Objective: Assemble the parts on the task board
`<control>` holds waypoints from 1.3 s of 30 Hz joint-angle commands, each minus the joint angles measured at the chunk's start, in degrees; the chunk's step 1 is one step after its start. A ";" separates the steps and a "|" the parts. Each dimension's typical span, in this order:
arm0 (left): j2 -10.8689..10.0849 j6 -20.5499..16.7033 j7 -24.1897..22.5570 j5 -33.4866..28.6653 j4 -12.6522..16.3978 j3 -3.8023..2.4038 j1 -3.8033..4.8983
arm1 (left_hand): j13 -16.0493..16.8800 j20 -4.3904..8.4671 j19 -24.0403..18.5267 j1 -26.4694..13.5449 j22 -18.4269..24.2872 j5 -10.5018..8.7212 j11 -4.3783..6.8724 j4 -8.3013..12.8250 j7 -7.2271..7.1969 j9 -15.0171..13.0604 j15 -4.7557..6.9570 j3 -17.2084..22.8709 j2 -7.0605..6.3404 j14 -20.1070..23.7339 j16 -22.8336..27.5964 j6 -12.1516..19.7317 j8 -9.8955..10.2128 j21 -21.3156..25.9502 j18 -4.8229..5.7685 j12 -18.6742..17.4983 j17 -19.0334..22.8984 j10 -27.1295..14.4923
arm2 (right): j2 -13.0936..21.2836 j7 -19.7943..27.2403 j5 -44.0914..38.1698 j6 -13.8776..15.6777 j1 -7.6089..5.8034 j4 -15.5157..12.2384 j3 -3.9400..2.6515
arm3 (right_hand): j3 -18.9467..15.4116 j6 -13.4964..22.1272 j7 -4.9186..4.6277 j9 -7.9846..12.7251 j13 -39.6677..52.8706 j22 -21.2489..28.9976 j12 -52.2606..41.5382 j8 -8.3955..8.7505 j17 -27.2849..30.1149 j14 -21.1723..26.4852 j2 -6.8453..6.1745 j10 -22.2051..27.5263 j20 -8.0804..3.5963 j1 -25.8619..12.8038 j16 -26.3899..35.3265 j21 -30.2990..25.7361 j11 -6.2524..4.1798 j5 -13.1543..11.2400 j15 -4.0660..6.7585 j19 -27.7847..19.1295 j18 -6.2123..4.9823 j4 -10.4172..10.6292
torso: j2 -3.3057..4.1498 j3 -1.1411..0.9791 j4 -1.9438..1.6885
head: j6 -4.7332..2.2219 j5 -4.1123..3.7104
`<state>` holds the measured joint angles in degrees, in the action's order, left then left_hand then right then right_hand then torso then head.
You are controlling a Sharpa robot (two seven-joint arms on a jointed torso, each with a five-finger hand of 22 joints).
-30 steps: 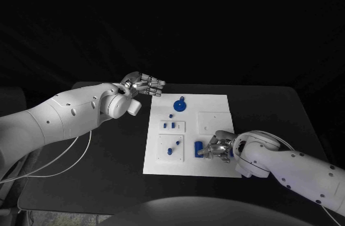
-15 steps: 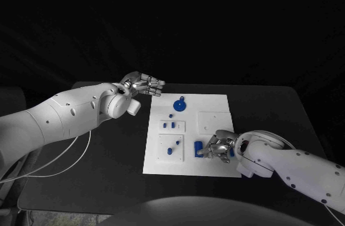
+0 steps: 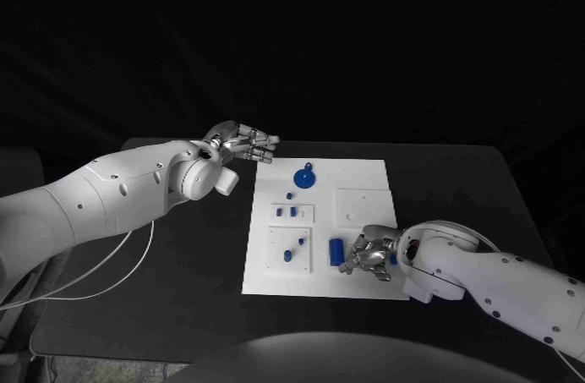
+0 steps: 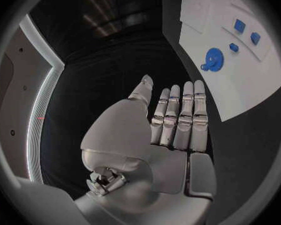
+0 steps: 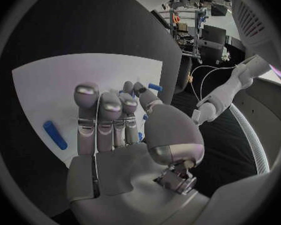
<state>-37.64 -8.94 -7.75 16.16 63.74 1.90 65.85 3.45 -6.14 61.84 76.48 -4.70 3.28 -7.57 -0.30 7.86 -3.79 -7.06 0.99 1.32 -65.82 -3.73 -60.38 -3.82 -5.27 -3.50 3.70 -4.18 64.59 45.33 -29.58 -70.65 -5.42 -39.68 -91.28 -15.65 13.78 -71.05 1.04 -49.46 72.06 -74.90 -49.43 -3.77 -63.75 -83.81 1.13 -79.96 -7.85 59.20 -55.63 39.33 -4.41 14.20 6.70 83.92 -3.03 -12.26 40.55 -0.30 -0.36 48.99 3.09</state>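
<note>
Right hand (image 3: 370, 257) is closed beside the blue cylinder (image 3: 336, 248); left hand (image 3: 248, 144) hovers, fingers spread

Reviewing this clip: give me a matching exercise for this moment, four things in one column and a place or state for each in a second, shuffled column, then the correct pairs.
Things:
1. left hand
2. right hand
3. blue gear
4. blue cylinder

Places or states:
A. lying on the near part of the task board, just beside a hand
B. held above the table past the board's far left corner, holding nothing
C. on the far part of the board, clear of both hands
D. low over the board's near right part, fingers curled

Pairs: 1-B, 2-D, 3-C, 4-A
</note>
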 commanded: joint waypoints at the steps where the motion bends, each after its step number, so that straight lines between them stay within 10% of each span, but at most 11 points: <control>1: 0.08 0.85 -0.41 0.15 0.11 -0.02 0.01 | -0.02 -0.31 0.05 -0.43 0.07 -0.27 0.08 -0.30 -0.07 -0.05 -0.14 -0.03 0.11 0.41 0.19 0.39 0.18 0.25 -0.84 -0.30 -0.07 -0.40 | -0.23 -1.75 -0.78 -0.77 0.05 0.13 0.00 | 0.51 0.05 0.18 -0.30 -0.12 -1.49 -0.35 0.04 0.01 -0.05 0.42 -0.07 -0.14 -0.83 -0.37 0.25 -0.03 0.02 0.01 3.21 0.88 0.36 | 0.00 0.02 -0.06 | -0.01 0.00; 22: 0.22 1.04 -0.38 0.15 0.04 -0.01 0.01 | -0.02 -0.31 0.07 -0.53 0.08 -0.27 0.07 -0.39 -0.06 -0.06 -0.15 -0.01 0.14 0.43 0.20 0.39 0.17 0.26 -0.85 -0.30 -0.08 -0.42 | -2.65 -4.24 -2.02 3.46 0.06 2.65 0.07 | 6.94 0.18 0.11 -2.48 -0.28 -1.58 -0.85 0.05 0.17 0.01 1.24 -0.06 -0.07 -4.27 -0.80 0.56 0.00 -8.02 -0.05 3.23 0.84 2.39 | -0.01 0.04 -0.06 | 0.19 -0.04; 39: 0.17 1.15 -0.31 0.15 0.02 0.00 0.00 | -0.02 -0.31 0.07 -0.53 0.08 -0.27 0.07 -0.39 -0.06 -0.06 -0.15 -0.01 0.14 0.43 0.20 0.39 0.17 0.26 -0.85 -0.30 -0.08 -0.42 | -2.78 -4.05 -2.57 4.60 0.07 2.91 0.10 | 8.58 0.12 0.13 -2.99 -0.27 -1.55 -1.02 0.04 0.20 0.01 1.15 -0.11 -0.09 -5.66 -0.93 0.72 -0.02 -9.21 -0.02 3.25 0.82 3.13 | 0.01 -0.01 -0.01 | 0.26 0.00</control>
<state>-37.55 -8.64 -7.72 16.20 63.68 1.92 65.85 3.45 -6.14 61.84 76.48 -4.69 3.28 -7.57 -0.30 7.87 -3.79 -7.06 0.99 1.32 -65.81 -3.73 -60.37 -3.82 -5.27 -3.50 3.70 -4.18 64.59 42.51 -33.66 -72.36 -1.23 -39.56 -88.48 -15.48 22.18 -71.05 1.03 -52.39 71.80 -74.90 -50.10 -3.77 -63.62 -83.80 2.50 -79.96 -7.85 54.04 -56.34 39.92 -4.41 5.11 6.69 83.92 -3.03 -9.09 40.55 -0.30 -0.40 49.20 3.06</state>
